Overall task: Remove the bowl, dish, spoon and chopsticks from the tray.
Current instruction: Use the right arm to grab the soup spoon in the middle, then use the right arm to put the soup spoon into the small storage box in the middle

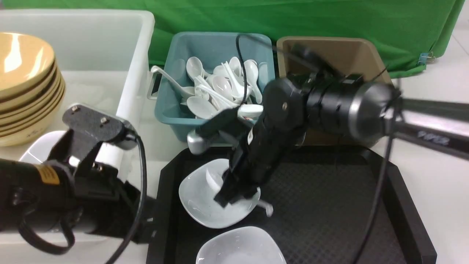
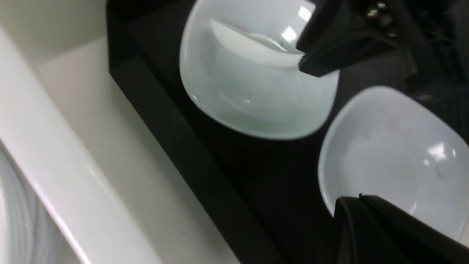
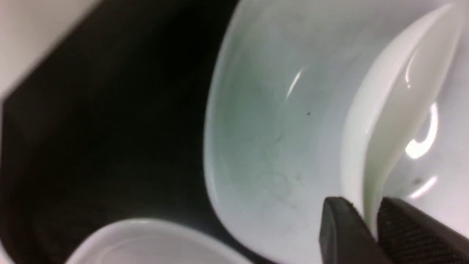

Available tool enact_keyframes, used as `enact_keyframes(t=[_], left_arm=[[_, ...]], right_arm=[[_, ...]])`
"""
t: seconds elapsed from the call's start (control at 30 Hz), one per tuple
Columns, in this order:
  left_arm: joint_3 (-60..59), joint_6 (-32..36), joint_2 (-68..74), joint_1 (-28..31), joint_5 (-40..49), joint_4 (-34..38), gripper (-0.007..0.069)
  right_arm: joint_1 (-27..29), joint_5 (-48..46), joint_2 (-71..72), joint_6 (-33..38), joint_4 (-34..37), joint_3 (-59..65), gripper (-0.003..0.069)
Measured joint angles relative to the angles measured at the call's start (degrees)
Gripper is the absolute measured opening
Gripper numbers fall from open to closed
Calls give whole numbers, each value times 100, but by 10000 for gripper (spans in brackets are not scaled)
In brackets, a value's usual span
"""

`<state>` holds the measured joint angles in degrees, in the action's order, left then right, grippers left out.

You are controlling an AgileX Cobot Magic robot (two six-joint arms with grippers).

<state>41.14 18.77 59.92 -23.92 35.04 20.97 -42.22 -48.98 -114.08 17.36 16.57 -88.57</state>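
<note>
The black tray holds two white squarish dishes. The white spoon lies in the farther dish. My right gripper reaches down into that dish, closing on the spoon with a finger on each side of it. The nearer dish is empty. My left gripper is shut and holds nothing, by the tray's left rim. A stack of mustard-tan bowls sits in the white tub. The chopsticks are out of view.
A blue tub behind the tray holds several white spoons. A brown tub stands to its right, partly behind the right arm. The big white tub at left also holds a white dish. Green cloth hangs behind.
</note>
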Motion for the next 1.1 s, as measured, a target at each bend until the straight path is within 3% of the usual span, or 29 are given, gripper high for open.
enact_keyframes(t=[0.13,0.33,0.53,0.67,0.7,0.73,0.8,0.83,0.97,1.03,1.1], left_arm=[[571,-236,0,0,-649,-243,-6],[1235,-278,270,0,-2415,-414,-6],[1332,-360,816,0,-2495,-414,-6],[1332,-377,1200,0,-2167,-414,-6],[1332,-434,1328,0,-1895,-414,-6],[1332,-472,1368,0,-1785,-408,-6],[1348,-505,1379,0,-1654,-408,-6],[1450,-534,1394,0,-1128,-383,-6],[1740,-540,1394,0,231,-299,-6],[1850,-540,1399,0,1341,-205,-6],[1850,-540,1453,0,1907,-159,-6]], right_arm=[[131,439,488,-5,-134,-681,64],[818,2192,144,-5,-179,-1761,57],[1042,2505,-742,-60,-197,-2372,94],[1055,2458,-1133,-110,-197,-2479,250],[1055,2330,-1169,-110,-204,-2479,365],[1055,2229,-1144,-110,-204,-2485,413],[1067,2118,-1099,-110,-204,-2484,442],[1081,1675,-912,-116,-219,-2486,468],[1138,529,-384,-116,-227,-2490,381],[1199,-720,257,-95,-315,-2490,166],[1217,-1518,748,-95,-357,-2447,68]])
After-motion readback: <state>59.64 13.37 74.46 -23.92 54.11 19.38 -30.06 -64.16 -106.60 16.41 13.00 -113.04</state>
